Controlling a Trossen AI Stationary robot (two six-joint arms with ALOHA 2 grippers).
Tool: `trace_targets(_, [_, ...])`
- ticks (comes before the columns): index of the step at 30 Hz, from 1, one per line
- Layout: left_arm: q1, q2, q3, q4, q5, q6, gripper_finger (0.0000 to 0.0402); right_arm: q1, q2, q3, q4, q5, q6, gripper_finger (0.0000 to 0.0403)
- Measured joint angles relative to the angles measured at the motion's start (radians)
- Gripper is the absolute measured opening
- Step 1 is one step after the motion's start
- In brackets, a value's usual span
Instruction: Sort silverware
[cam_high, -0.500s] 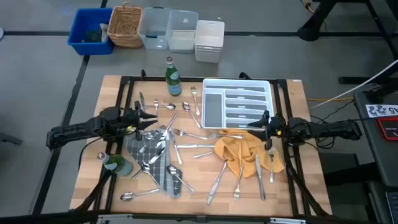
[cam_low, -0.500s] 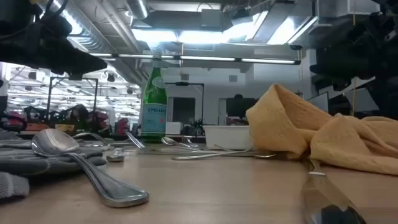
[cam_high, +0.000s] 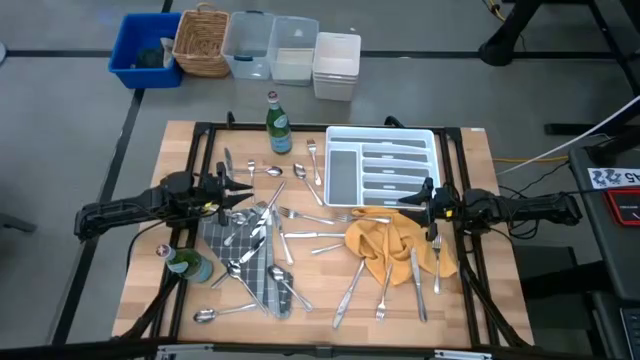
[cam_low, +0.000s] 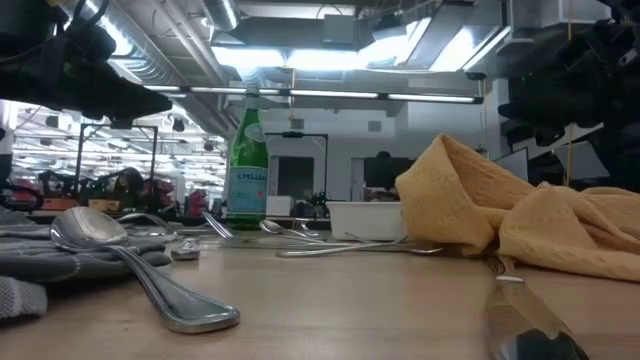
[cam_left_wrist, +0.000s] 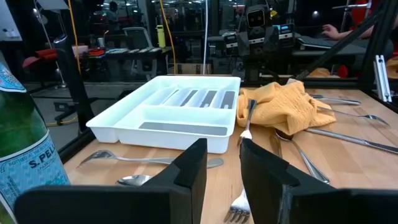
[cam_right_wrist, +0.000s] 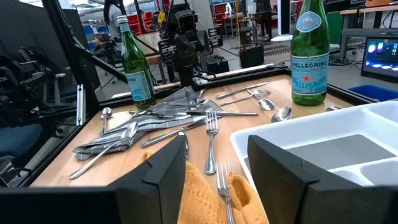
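Left gripper (cam_high: 243, 190), fingers parted a little and holding nothing, hovers over the left of the table (cam_high: 470, 160); right gripper (cam_high: 412, 196), fingers about half open and empty, hovers at the near edge of the white tray (cam_high: 381, 164). The silverware (cam_high: 300, 235) lies scattered between them, across a grey cloth (cam_high: 238, 248) and a yellow cloth (cam_high: 385, 243).

Silverware (cam_high: 383, 275) partly under yellow cloth (cam_high: 385, 240)
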Motion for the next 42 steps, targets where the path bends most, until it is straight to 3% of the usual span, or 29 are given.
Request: trace_targets(42, [0.0,0.0,0.0,0.0,0.0,0.0,0.0086,0.0,0.0,0.0,0.014,0.002,0.005,0.0175])
